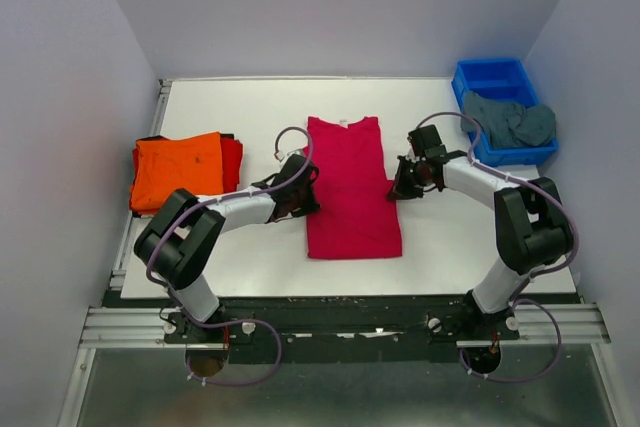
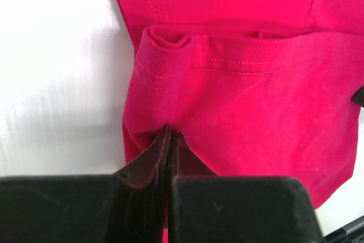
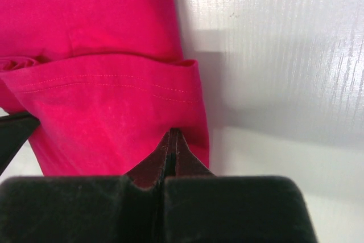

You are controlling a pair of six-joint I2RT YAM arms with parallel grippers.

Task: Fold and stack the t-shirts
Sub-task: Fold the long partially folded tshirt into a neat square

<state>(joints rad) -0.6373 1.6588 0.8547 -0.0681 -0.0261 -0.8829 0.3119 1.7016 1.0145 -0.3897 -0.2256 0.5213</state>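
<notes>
Pink shirt [image 1: 352,187] pinched at both long edges, mid-table.

The left claw [image 1: 305,190] is clamped tight on the shirt's left edge and the right claw [image 1: 398,187] on its right edge. In both wrist views the fingers are seen pressed together with cloth caught at the tips. The shirt is laid lengthwise on the table [image 1: 250,107], folded into a narrow strip, and a stitched fold is seen just ahead of each claw. An orange shirt [image 1: 178,172] is stacked folded on a red shirt [image 1: 233,155] at the table's left edge. A grey shirt [image 1: 510,119] is crumpled in the blue bin [image 1: 495,75] at the far right corner.
</notes>
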